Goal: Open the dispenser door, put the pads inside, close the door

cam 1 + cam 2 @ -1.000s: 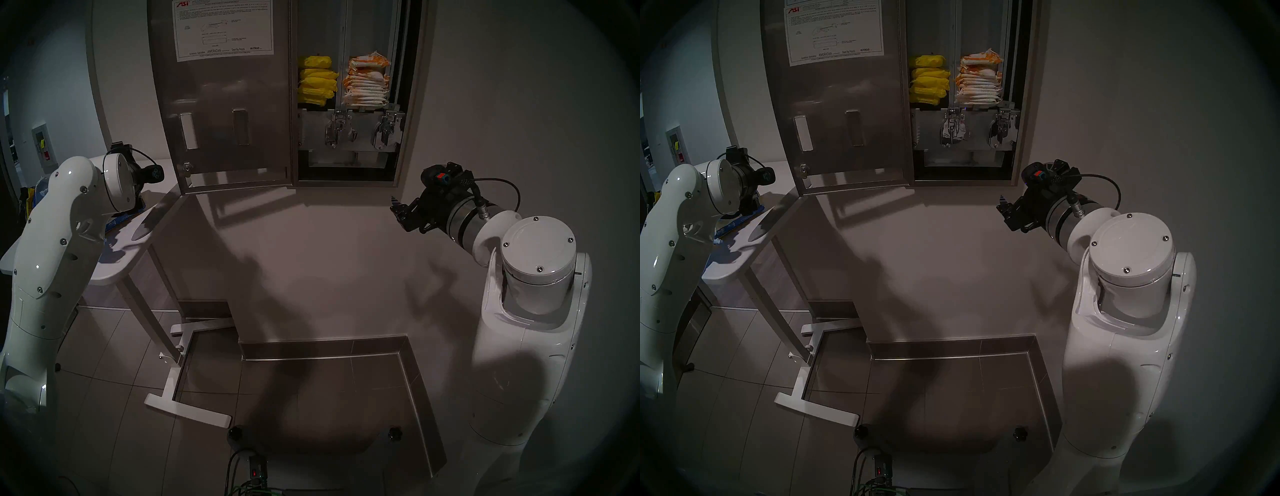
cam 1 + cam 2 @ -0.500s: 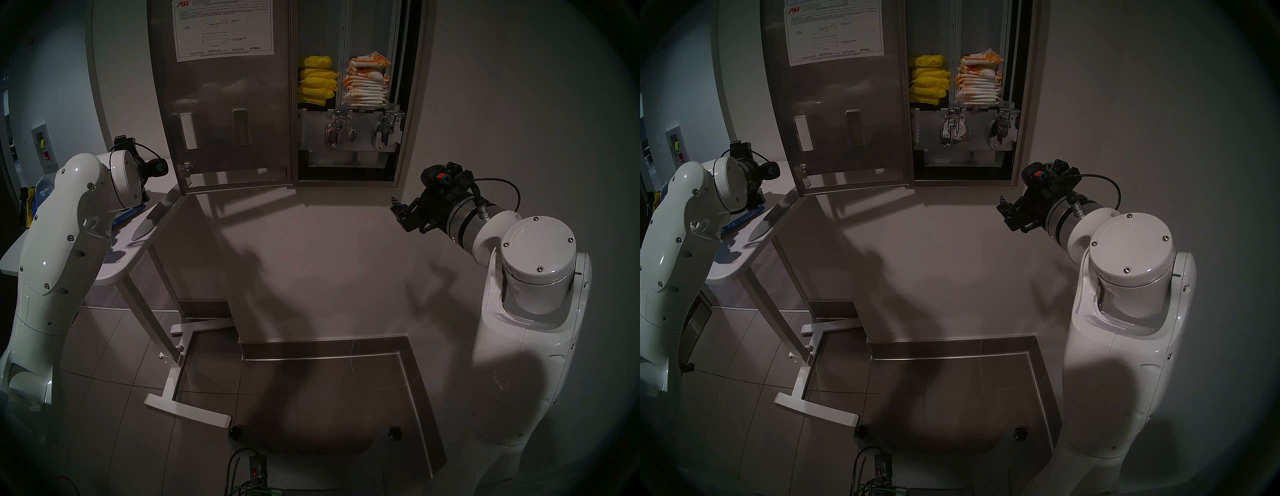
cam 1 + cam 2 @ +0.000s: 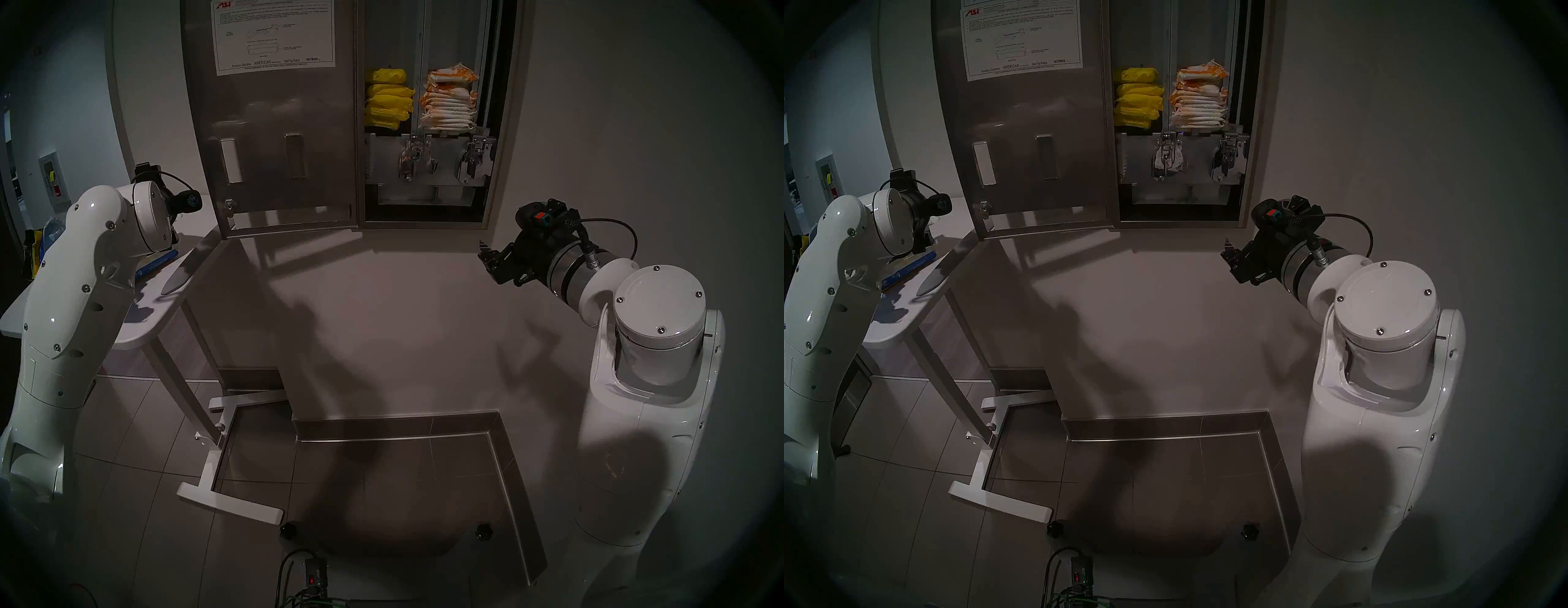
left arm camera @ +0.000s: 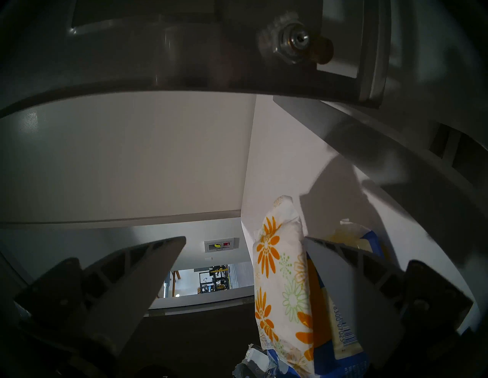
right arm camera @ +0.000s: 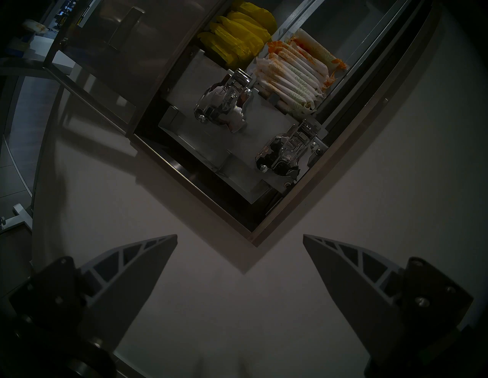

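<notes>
The dispenser door point(image 3: 271, 127) stands swung open to the left, its white instruction sheet facing me. Inside the cabinet's right column lies a stack of pads point(image 3: 449, 102) in white wrappers with orange print, also seen as pads point(image 5: 293, 76) in the right wrist view. My left gripper point(image 4: 244, 240) is open over the side table, just left of the door's lower part. One daisy-printed pad point(image 4: 280, 277) lies between its fingers, close to the finger point(image 4: 340, 269) on the view's right. My right gripper point(image 5: 240, 237) is open and empty, low and right of the cabinet.
Yellow wrapped packets point(image 3: 388, 99) fill the left column. Two chrome lever mechanisms point(image 3: 413, 161) sit under the columns. The white side table point(image 3: 144, 314) carries a blue-and-yellow bag point(image 4: 343, 316) under the pad. The table's foot point(image 3: 229, 501) reaches across the tiled floor.
My left arm has shifted a little to the right and up over the side table. The right arm, the door and the stacks have not moved.
</notes>
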`<action>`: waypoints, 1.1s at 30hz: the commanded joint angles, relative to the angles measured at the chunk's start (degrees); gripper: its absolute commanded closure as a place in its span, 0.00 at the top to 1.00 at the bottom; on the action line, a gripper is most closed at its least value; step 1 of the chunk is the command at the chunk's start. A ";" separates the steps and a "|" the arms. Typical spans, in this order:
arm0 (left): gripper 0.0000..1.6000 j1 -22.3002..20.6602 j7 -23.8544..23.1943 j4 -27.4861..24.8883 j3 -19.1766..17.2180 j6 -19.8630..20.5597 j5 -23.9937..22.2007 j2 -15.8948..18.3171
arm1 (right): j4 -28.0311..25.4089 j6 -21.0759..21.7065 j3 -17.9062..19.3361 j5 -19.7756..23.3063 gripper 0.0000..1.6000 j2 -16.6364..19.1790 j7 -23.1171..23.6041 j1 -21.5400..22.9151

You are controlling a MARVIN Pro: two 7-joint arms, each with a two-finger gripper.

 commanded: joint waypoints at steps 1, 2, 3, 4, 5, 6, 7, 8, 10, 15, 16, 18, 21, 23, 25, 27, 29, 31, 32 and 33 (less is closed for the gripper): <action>1.00 -2.33 1.25 -0.43 -0.57 -0.05 0.56 0.20 | -1.64 0.11 -0.14 -0.09 1.00 0.03 -0.67 1.00; 1.00 -2.33 1.27 -0.45 -0.52 -0.03 0.55 0.19 | -1.64 0.14 -0.15 -0.06 1.00 0.09 -0.69 1.01; 1.00 -2.33 1.30 -0.45 -0.49 -0.03 0.51 0.16 | -1.64 0.10 -0.14 -0.10 1.00 0.02 -0.67 1.00; 1.00 -2.35 1.31 -0.44 -0.45 -0.01 0.50 0.15 | -1.64 0.13 -0.15 -0.07 1.00 0.07 -0.68 1.00; 1.00 -2.42 1.30 -0.33 -0.35 0.02 0.53 0.12 | -1.64 0.11 -0.14 -0.09 1.00 0.04 -0.68 1.00; 1.00 -2.50 1.28 -0.23 -0.26 0.05 0.58 0.10 | -1.64 0.13 -0.15 -0.07 1.00 0.07 -0.69 1.00; 1.00 -2.63 1.22 -0.06 -0.12 0.12 0.65 0.07 | -1.64 0.13 -0.15 -0.07 1.00 0.07 -0.69 1.00; 1.00 -2.74 1.23 0.11 -0.03 0.15 0.67 0.01 | -1.64 0.11 -0.14 -0.09 1.00 0.04 -0.68 1.00; 1.00 -2.93 1.30 0.42 0.19 0.21 0.69 -0.07 | -1.64 0.12 -0.15 -0.08 1.00 0.06 -0.69 1.00; 1.00 -3.54 1.78 1.65 0.93 0.52 0.75 -0.68 | -1.65 0.12 -0.15 -0.08 1.00 0.05 -0.69 1.00; 1.00 -3.70 2.22 1.96 0.96 0.70 0.68 -1.04 | -1.64 0.14 -0.16 -0.06 1.00 0.09 -0.70 1.00; 1.00 -4.12 2.61 2.59 1.24 0.79 0.75 -1.35 | -1.64 0.12 -0.15 -0.07 1.00 0.06 -0.69 1.00; 1.00 -4.59 3.15 3.46 1.48 0.96 0.82 -1.80 | -1.64 0.11 -0.14 -0.07 1.00 0.06 -0.68 1.00; 1.00 -4.84 3.59 3.95 1.61 1.03 0.88 -2.13 | -1.63 0.12 -0.14 -0.05 1.00 0.09 -0.68 1.01; 1.00 -5.04 4.21 4.40 1.74 1.16 1.04 -2.45 | -1.63 0.11 -0.14 -0.05 1.00 0.09 -0.67 1.01; 1.00 -5.35 4.66 4.80 1.89 1.35 1.22 -2.78 | -1.62 0.06 -0.12 -0.08 1.00 0.02 -0.65 1.01; 1.00 -5.62 5.10 5.16 2.06 1.50 1.44 -3.05 | -1.62 0.09 -0.13 -0.05 1.00 0.07 -0.65 1.01; 1.00 -5.81 5.55 5.33 2.19 1.61 1.65 -3.26 | -1.61 0.08 -0.12 -0.05 1.00 0.07 -0.64 1.01; 1.00 -5.88 5.66 5.33 2.24 1.61 1.71 -3.30 | -1.61 0.06 -0.12 -0.06 1.00 0.04 -0.63 1.01; 1.00 -5.92 5.90 5.27 2.27 1.67 1.83 -3.38 | -1.61 0.08 -0.12 -0.05 1.00 0.08 -0.64 1.01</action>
